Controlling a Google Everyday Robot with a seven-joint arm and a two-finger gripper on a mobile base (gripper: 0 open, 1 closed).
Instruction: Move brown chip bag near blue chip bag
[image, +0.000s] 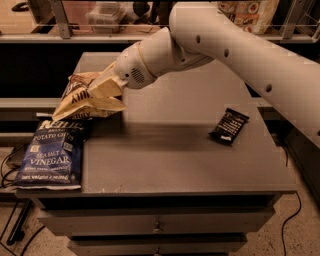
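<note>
The brown chip bag (79, 91) is crumpled at the table's left edge, directly behind the top of the blue chip bag (51, 155) and touching or just above it. The blue bag lies flat at the front left corner, overhanging the left edge a little. My gripper (96, 98) reaches in from the right and is opening at the brown bag, with its tan fingers (107, 87) at the bag's right side. Part of the brown bag is hidden behind the fingers.
A small black snack-bar wrapper (229, 126) lies on the right half of the grey table (170, 160). My white arm (225, 45) crosses above the table's back right. A shelf with goods runs behind the table. Cables lie on the floor at both sides.
</note>
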